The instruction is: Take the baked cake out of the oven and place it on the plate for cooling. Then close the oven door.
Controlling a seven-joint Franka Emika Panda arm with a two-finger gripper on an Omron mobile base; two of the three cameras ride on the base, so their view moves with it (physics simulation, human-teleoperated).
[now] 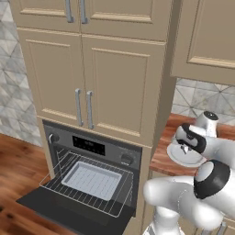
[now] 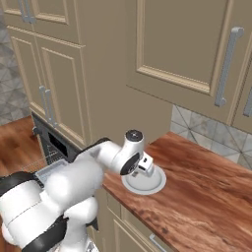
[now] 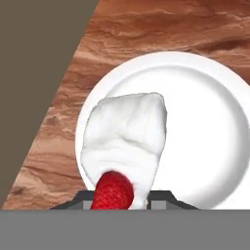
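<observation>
Left base view: oven door point(image 1: 55, 209) hangs open; gripper point(image 1: 185, 148) hovers over plate point(image 1: 186, 155).
Right base view: plate on counter point(image 2: 206, 192).
Hand view: jaws narrowly pinch cake point(image 3: 126, 141) above plate; lowering centrally before release is advisable.

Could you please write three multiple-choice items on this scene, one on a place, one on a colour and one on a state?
1. Where is the cake?
A. on the oven rack
B. between the gripper's fingers, over the plate
C. on the floor

2. What colour is the berry on the cake?
A. red
B. blue
C. green

3. How is the oven door?
A. shut
B. taken off
C. folded down open

Answers: 1 B, the hand view shows the cake at the fingertips above the plate. 2 A, the berry is red. 3 C, the door lies flat below the pulled-out rack.
</observation>
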